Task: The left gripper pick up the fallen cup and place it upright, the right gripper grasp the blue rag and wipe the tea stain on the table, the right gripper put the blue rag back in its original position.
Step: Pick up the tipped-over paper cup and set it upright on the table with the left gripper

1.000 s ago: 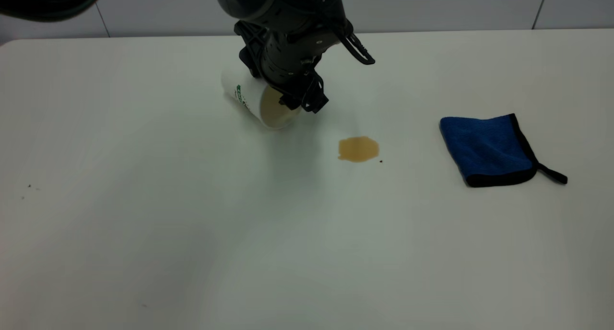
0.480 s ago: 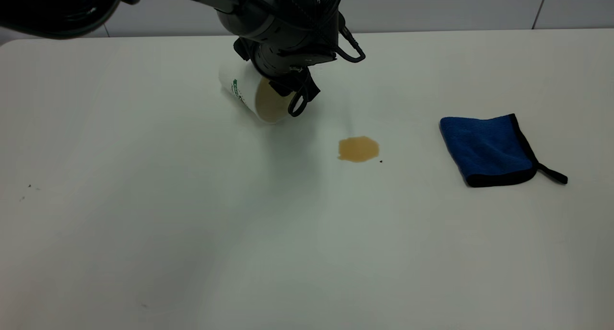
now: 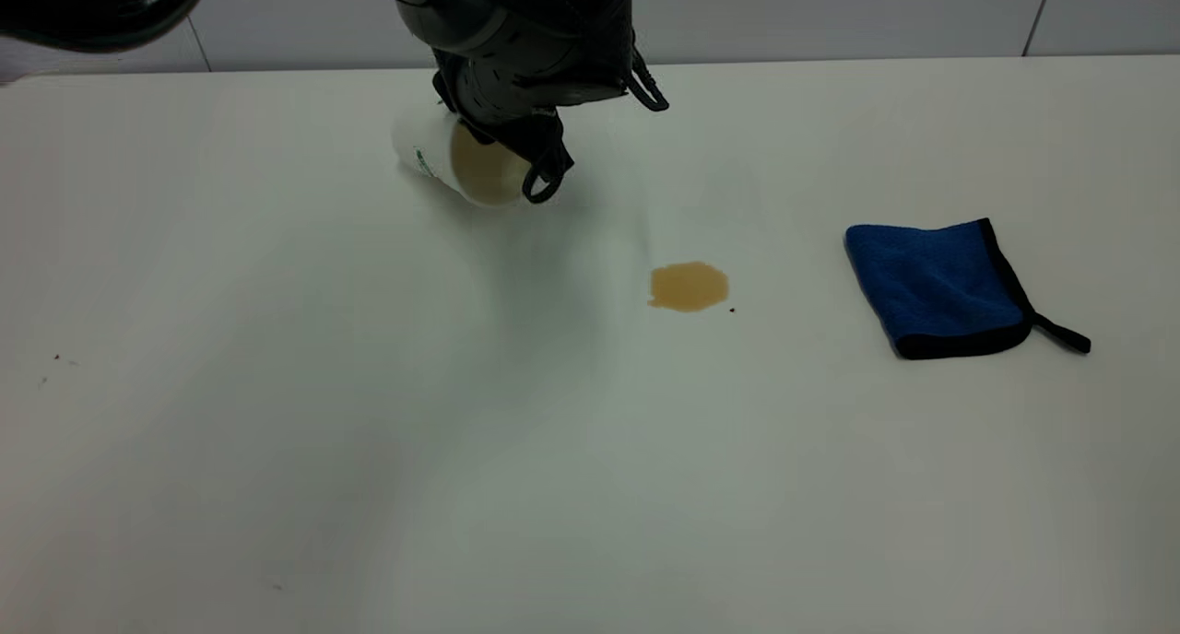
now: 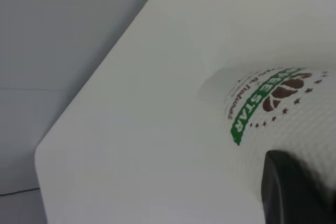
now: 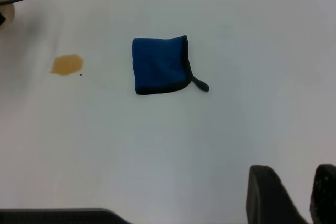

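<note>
My left gripper [image 3: 530,159] is shut on the cup [image 3: 441,158], which lies on the table [image 3: 277,385] at the back centre-left. The white cup is on its side, its brown-stained mouth facing the camera. In the left wrist view one black finger [image 4: 291,192] presses on the cup [image 4: 278,114] below the green banner. The tea stain [image 3: 688,286] lies right of centre, with the blue rag [image 3: 931,284] flat further right. My right gripper [image 5: 300,182] hovers high above the table, narrowly open and empty, well away from the blue rag [image 5: 157,65] and the tea stain [image 5: 66,64].
A tiny dark speck [image 3: 732,310] sits just right of the stain. A few small specks [image 3: 55,358] dot the table's left side. The table's rounded back corner [image 4: 44,153] lies beyond the cup, with a grey wall behind it.
The left gripper has moved the cup left and toward the back of the table. The cup has turned, showing less of its side. Stain and rag have not moved.
</note>
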Action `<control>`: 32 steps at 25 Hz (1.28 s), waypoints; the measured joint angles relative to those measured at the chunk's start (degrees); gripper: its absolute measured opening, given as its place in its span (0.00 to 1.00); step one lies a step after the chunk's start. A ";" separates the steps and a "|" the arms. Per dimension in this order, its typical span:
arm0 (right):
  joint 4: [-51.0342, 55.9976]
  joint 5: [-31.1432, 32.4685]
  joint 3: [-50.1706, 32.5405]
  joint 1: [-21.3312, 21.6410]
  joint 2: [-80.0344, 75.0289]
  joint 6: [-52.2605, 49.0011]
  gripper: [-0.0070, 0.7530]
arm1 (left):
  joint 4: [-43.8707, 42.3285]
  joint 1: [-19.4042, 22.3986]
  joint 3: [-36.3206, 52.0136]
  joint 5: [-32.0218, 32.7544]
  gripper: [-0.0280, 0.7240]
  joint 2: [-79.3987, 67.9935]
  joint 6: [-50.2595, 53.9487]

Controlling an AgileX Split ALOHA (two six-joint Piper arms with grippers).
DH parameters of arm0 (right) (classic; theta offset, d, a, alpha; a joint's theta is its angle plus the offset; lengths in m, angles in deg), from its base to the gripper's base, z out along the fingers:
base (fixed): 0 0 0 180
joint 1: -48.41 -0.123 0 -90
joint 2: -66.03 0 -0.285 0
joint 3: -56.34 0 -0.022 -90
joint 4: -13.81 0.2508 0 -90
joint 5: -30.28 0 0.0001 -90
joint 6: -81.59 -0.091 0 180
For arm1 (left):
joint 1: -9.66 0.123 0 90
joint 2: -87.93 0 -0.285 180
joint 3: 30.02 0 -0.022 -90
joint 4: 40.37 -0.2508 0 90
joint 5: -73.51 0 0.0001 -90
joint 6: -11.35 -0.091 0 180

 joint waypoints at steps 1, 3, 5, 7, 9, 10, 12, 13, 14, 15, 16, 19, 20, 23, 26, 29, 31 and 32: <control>0.00 0.00 0.00 0.00 0.00 0.00 0.33 | 2.61 0.34 0.00 0.09 0.08 0.97 -2.69; 0.00 0.00 0.00 0.00 0.00 0.00 0.33 | 10.63 1.60 0.00 0.09 0.06 4.24 -9.44; 0.00 0.00 0.00 0.00 0.00 0.00 0.33 | 22.36 3.66 0.00 -0.21 0.05 7.90 -16.55; 0.00 0.00 0.00 0.00 0.00 0.00 0.33 | 33.73 6.07 0.00 -0.32 0.05 11.67 -24.21; 0.00 0.00 0.00 0.00 0.00 0.00 0.33 | 46.00 8.70 -0.12 -0.25 0.05 14.11 -32.15; 0.00 0.00 0.00 0.00 0.00 0.00 0.33 | 51.06 10.15 -0.12 -0.10 0.05 14.81 -35.80; 0.00 0.00 0.00 0.00 0.00 0.00 0.33 | 61.62 12.78 -0.12 0.58 0.05 15.03 -41.49; 0.00 0.00 0.00 0.00 0.00 0.00 0.33 | 64.98 13.69 -0.12 1.03 0.05 14.78 -43.79; 0.00 0.00 0.00 0.00 0.00 0.00 0.33 | 67.80 14.61 -0.12 1.37 0.05 14.42 -45.02; 0.00 0.00 0.00 0.00 0.00 0.00 0.33 | 69.54 15.38 -0.12 1.43 0.05 14.24 -45.84; 0.00 0.00 0.00 0.00 0.00 0.00 0.33 | 70.59 16.02 -0.12 1.43 0.05 13.98 -46.26; 0.00 0.00 0.00 0.00 0.00 0.00 0.33 | 71.32 17.33 -0.12 1.43 0.05 13.45 -46.69; 0.00 0.00 0.00 0.00 0.00 0.00 0.33 | 71.37 17.62 -0.12 1.38 0.05 13.16 -46.74; 0.00 0.00 0.00 0.00 0.00 0.00 0.33 | 71.37 17.99 -0.12 1.19 0.05 12.26 -46.74; 0.00 0.00 0.00 0.00 0.00 0.00 0.33 | 72.22 17.99 -0.12 1.18 0.05 11.15 -46.74; 0.00 0.00 0.00 0.00 0.00 0.00 0.33 | 73.48 17.99 -0.12 0.72 0.05 10.14 -46.69; 0.00 0.00 0.00 0.00 0.00 0.00 0.33 | 73.67 17.99 -0.12 0.50 0.06 9.81 -46.69; 0.00 0.00 0.00 0.00 0.00 0.00 0.33 | 73.62 17.99 -0.12 0.35 0.06 9.74 -46.69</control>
